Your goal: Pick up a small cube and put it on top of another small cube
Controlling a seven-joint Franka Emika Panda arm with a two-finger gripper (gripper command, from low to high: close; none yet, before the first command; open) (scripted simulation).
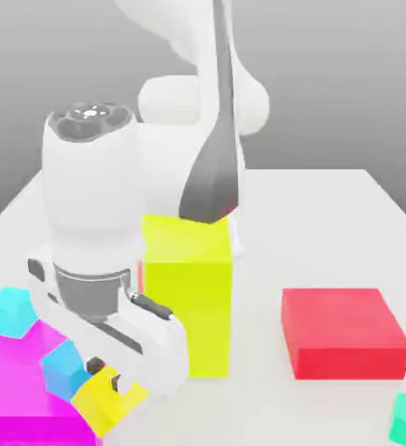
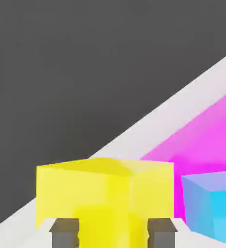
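The gripper [image 1: 105,374] is at the small yellow cube [image 1: 109,402], but whether it is clamped on it I cannot tell. A blue cube [image 1: 64,370] crowds close beside, near the magenta block [image 1: 23,375]; the tall yellow block [image 1: 202,305] stands nearby.

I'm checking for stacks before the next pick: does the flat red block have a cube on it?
No, its top is bare.
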